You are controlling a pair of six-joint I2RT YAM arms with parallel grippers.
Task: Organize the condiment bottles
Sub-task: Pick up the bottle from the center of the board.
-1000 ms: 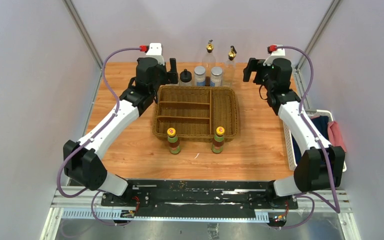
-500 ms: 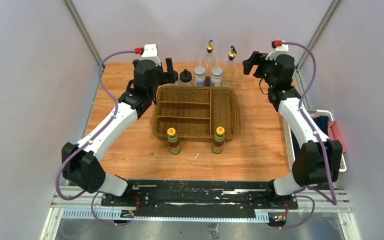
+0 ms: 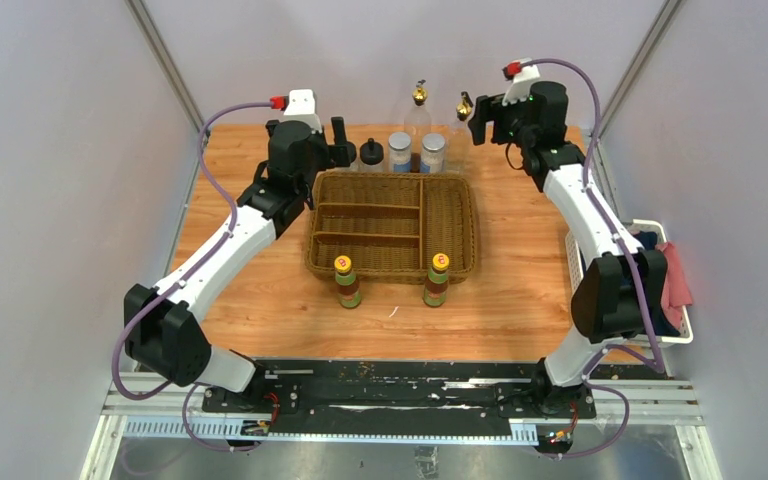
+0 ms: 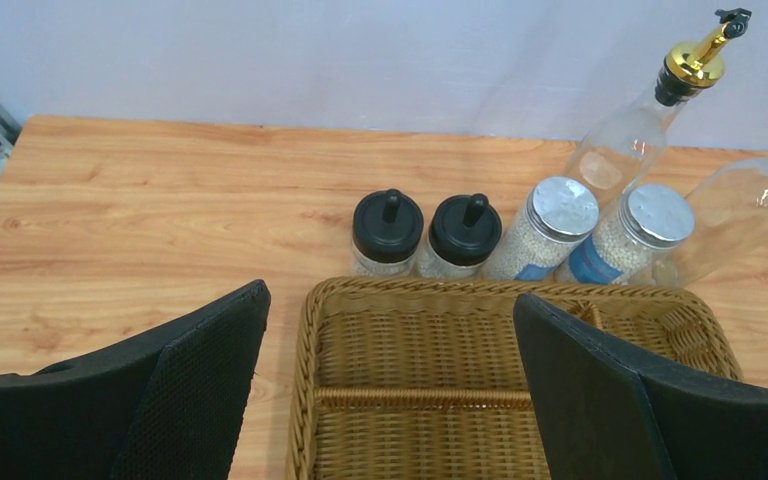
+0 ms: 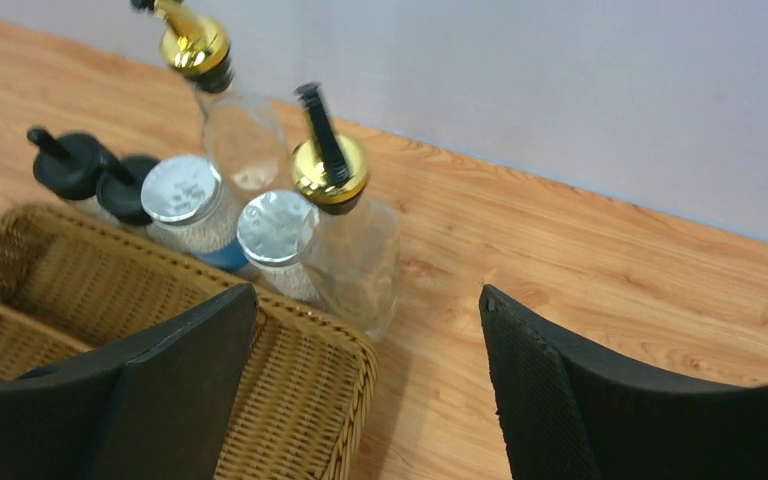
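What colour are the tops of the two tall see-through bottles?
Gold tops, best seen from the right wrist.

A wooden table (image 3: 520, 280) is carrying a wicker tray (image 3: 392, 269), with two yellow-capped bottles (image 3: 347, 283) standing just before its near edge and black-capped bottles (image 4: 388, 230), grey-lidded jars (image 3: 399, 152) and gold-topped bottles (image 3: 419, 118) lining its far edge.

Six bottles (image 3: 400, 152) behind basket (image 3: 390, 270), two before.

Wicker tray (image 3: 390, 269) on wooden table (image 3: 520, 275); white crate (image 3: 680, 338) (pink cloth (image 3: 674, 280) inside) at right.
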